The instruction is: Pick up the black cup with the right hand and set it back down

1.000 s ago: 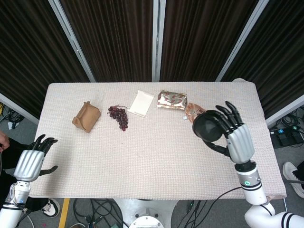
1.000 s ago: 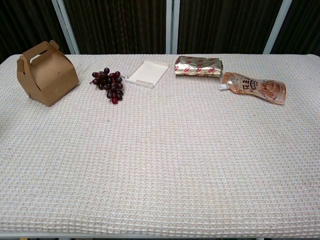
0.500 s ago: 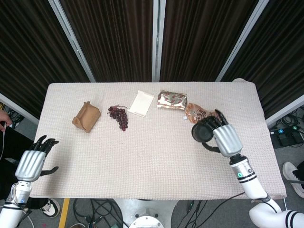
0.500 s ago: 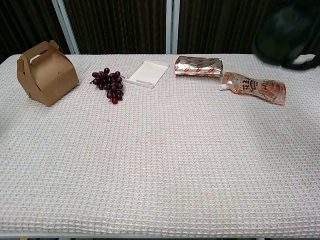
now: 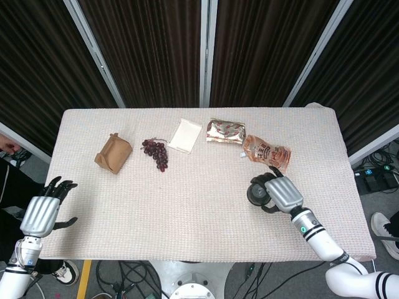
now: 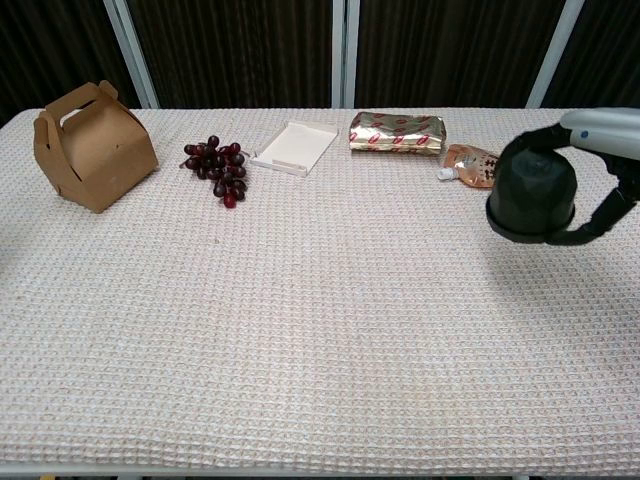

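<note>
Only the orange spout pouch (image 6: 470,165) carries lettering: dark characters on a pale patch near its spout, too small and too covered by the black cup (image 6: 531,198) to read. The foil packet (image 6: 397,133) shows red marks, but none legible as words.

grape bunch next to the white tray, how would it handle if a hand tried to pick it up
The grape bunch probably hangs floppy: it lies sprawled as a loose cluster, so lifting one end likely drags the rest. Its round berries look smooth, so probably slippery and easily crushed by a firm grip. One berry at the near end sits slightly apart and may detach and roll on the table.
</note>
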Motion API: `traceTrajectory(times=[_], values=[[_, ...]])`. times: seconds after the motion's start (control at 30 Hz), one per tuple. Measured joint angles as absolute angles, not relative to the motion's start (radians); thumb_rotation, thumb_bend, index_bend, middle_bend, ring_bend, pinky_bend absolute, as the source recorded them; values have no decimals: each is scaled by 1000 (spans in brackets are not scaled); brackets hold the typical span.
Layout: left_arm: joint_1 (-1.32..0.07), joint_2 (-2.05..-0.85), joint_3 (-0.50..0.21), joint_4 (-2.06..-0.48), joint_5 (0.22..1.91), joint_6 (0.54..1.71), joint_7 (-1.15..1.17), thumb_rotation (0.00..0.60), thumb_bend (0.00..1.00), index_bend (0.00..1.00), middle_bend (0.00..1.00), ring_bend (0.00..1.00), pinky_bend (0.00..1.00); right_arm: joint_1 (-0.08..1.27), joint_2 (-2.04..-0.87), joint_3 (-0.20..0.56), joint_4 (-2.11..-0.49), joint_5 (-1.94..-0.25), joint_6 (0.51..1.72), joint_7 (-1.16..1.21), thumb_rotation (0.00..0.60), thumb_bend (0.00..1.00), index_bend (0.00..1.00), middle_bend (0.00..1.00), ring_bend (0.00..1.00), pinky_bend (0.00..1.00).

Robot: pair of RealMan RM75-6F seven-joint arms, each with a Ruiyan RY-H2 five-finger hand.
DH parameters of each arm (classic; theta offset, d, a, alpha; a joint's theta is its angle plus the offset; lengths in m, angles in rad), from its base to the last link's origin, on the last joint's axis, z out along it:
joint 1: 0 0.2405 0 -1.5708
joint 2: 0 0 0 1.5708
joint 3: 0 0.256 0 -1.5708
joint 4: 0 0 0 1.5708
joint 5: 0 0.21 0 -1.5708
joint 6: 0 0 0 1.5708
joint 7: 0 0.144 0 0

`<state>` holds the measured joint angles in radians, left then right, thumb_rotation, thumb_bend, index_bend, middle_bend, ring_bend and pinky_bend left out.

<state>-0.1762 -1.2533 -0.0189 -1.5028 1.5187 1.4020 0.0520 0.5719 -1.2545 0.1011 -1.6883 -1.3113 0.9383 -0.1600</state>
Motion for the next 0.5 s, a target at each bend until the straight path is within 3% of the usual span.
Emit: traceTrajectory(times=[0.3,0.5], values=[[-174,-1254,-15,-1500,1526,1409,50,600,20,216,166,76,270,610,-1374,84,-1664,-1592,1039,-39,600,245,509,538,198,0],[-170,-1249,-11,-1497,1531,1414,37,600,21,215,166,76,270,574,-1366,126,-1569,-1543,1154,-135,600,245,505,536,192,0]])
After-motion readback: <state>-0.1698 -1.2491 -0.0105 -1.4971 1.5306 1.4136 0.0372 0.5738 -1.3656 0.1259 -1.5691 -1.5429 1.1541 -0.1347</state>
